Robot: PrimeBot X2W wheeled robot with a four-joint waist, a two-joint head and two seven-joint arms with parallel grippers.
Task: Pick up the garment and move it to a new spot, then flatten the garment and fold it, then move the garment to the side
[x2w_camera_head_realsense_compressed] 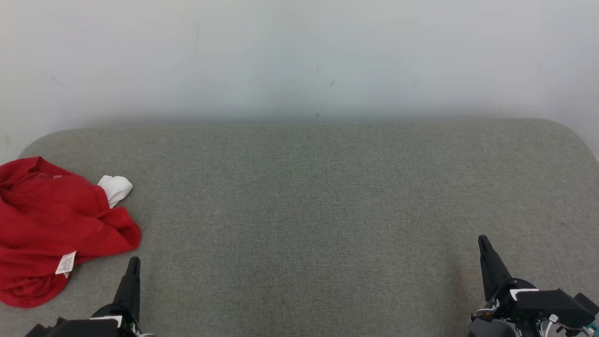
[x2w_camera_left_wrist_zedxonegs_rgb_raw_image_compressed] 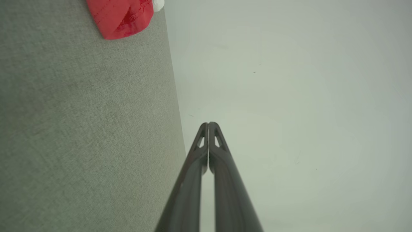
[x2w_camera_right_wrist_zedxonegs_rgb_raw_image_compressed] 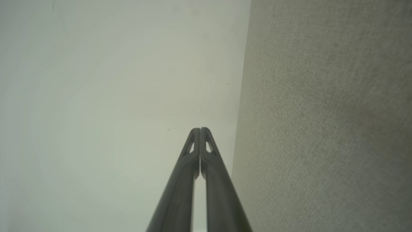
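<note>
1. A crumpled red fabric garment (x2w_camera_head_realsense_compressed: 51,224) lies bunched up at the far left of a wide grey woven upholstered surface (x2w_camera_head_realsense_compressed: 304,196). The left edge of the head view cuts part of it off.
2. A small white piece of cloth (x2w_camera_head_realsense_compressed: 115,187) pokes out at the garment's far right side, touching the red folds. I cannot tell whether it belongs to the garment.
3. A white sewn-in label (x2w_camera_head_realsense_compressed: 66,263) shows on the near side of the red heap.
4. The left gripper (x2w_camera_head_realsense_compressed: 134,263), with its two long dark fingers, stands at the lower left, tips pointing away from the robot. It is near the garment's near-right edge but apart from it.
5. In the left wrist view those fingers are pressed together at the tips and hold nothing. A corner of the red garment, with a bit of white beside it, sits at the top left, well ahead of the tips.
6. The right gripper (x2w_camera_head_realsense_compressed: 484,243) stands at the lower right over the grey cloth, well apart from the garment.
7. In the right wrist view its fingers meet tip to tip, empty, with the grey surface along one side.
8. A pale plain wall (x2w_camera_head_realsense_compressed: 299,56) with a few small dark marks rises behind the surface, whose far corners are rounded.
</note>
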